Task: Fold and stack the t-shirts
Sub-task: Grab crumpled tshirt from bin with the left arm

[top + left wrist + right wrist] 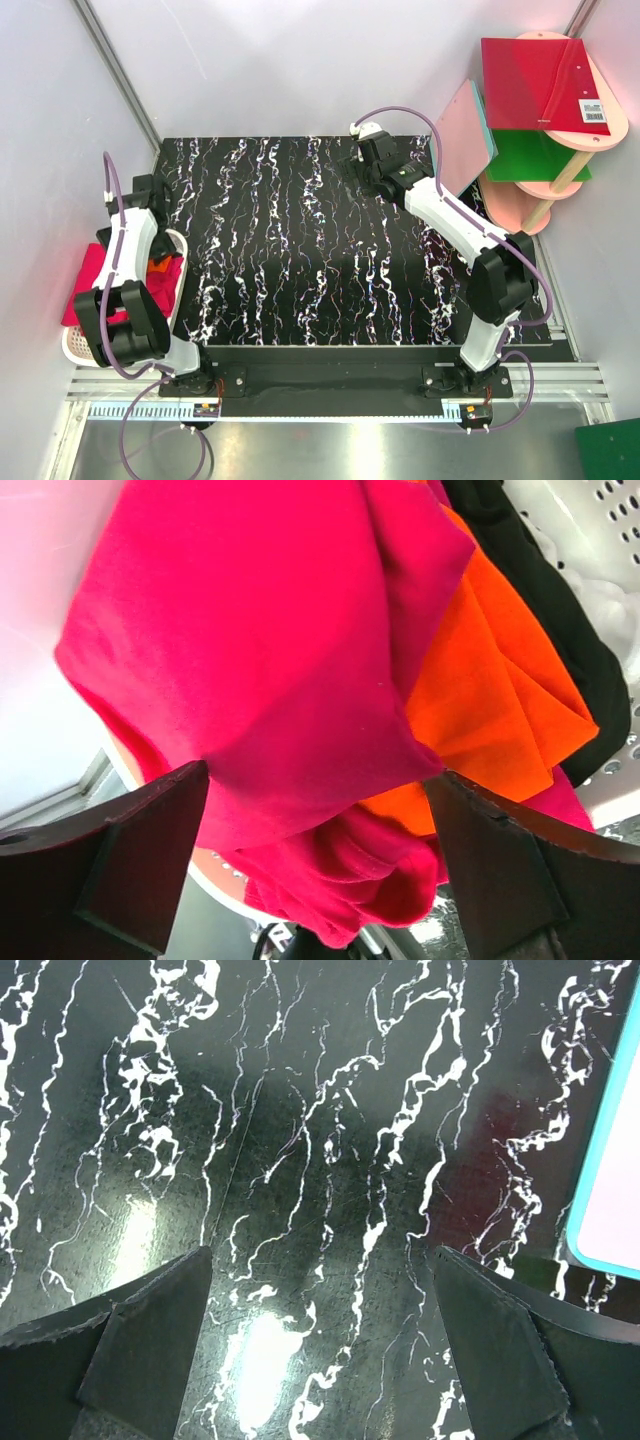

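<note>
Left gripper [318,776]: released — jaws wide, close over the crimson shirt [250,630]
Orange shirt [490,680]: beside it, both in the basket [590,520] left of the desk [300,250]
Right gripper [320,1256]: released — above the desk, near the pink board [620,1180]

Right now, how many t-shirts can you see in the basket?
2 for sure, both in the white basket left of the table: a crimson shirt lying partly over an orange shirt. More may be hidden underneath.

Two arms [125,260] [450,215], one basket [72,348], one orange shirt [490,680], one black cloth [570,650], crimson shirts [250,630] too bunched to count, one red board [530,80], one green board [530,155], one pink board [462,135].
</note>
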`<action>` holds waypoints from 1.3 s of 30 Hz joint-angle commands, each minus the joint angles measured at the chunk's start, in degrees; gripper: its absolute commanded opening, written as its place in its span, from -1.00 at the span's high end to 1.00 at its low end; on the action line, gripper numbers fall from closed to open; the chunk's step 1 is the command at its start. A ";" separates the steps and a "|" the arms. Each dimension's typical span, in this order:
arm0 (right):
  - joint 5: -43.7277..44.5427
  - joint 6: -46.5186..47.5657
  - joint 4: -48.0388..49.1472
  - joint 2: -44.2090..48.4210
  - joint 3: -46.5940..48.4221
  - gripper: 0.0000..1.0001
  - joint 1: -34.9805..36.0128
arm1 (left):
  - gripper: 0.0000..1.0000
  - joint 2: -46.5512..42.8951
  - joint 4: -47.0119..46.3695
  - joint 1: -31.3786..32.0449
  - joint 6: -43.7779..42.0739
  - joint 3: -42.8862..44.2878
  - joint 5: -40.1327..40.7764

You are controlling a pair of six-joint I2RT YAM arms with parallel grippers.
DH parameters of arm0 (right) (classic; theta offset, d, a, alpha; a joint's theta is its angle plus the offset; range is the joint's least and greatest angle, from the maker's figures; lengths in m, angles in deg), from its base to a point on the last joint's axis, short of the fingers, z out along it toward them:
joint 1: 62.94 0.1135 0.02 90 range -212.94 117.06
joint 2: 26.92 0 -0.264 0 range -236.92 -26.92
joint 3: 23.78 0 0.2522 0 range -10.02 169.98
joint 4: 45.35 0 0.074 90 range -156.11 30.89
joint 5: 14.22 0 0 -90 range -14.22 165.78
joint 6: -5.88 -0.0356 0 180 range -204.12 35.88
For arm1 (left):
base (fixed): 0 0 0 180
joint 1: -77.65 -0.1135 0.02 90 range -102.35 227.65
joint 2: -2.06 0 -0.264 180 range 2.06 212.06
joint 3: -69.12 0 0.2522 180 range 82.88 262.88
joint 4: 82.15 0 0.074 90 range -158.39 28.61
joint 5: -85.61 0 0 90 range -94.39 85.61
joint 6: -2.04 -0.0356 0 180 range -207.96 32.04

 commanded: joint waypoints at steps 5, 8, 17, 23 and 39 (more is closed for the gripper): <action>-2.39 -0.76 0.16 0.12 0.13 -1.00 0.75 | 1.00 1.66 -2.27 -0.52 2.81 0.68 2.12; -2.74 -0.68 -0.01 0.04 -0.49 -0.99 0.92 | 1.00 0.09 -1.92 -0.87 4.48 1.21 3.70; -4.06 -1.20 -0.19 -1.01 -0.67 -0.99 1.63 | 1.00 -11.95 -1.04 -0.96 5.80 2.97 5.29; -4.85 -1.29 -0.28 -2.33 0.56 -0.99 1.80 | 1.00 -16.44 2.39 -0.87 9.31 3.59 7.65; -4.59 0.20 -0.28 -4.01 3.64 -1.00 1.80 | -0.98 -11.53 -1.74 -1.05 6.68 -1.51 4.93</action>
